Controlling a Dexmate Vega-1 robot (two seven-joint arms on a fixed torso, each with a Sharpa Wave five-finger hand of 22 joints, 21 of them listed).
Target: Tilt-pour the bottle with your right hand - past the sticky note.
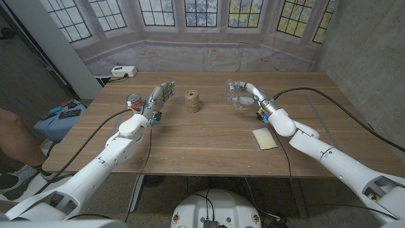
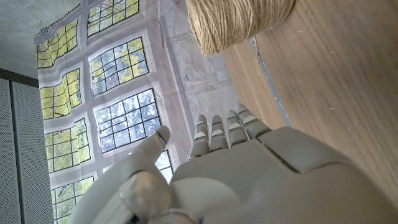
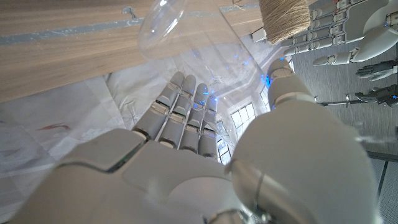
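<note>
— Where is the clear plastic bottle [image 1: 239,94] right now?

— In the robot's right hand [image 1: 252,92]. The fingers are wrapped round it and it is lifted off the wooden counter [image 1: 209,136], tipped over toward its side rather than upright. In the right wrist view the transparent bottle [image 3: 186,43] sits just past the fingertips [image 3: 180,84], with the thumb [image 3: 283,74] closing in from the other side.

— And the sticky note?

— The pale yellow square sticky note [image 1: 264,138] lies flat on the counter behind the right hand, back along the forearm and beside the wrist. The bottle is on the far side of it, well apart from it.

— What is the left hand [image 1: 158,98] doing?

— It holds nothing. The fingers are stretched out and lie close together, side by side, thumb set a little apart; the left wrist view shows the same straight fingers [image 2: 224,130] over the counter. I cannot tell whether it touches the wood.

— Anything near it?

— A brown spool of twine [image 1: 193,101] stands just beside the left hand, on its inner side, between the two hands. A small can with a red label [image 1: 133,102] stands near it on the outer side. The twine spool also shows beyond the fingertips in the left wrist view [image 2: 239,22].

— Anything else?

— A white power strip [image 1: 124,71] sits on the counter's far left corner, and a person's leg [image 1: 16,142] shows at the edge, left of the counter.
</note>
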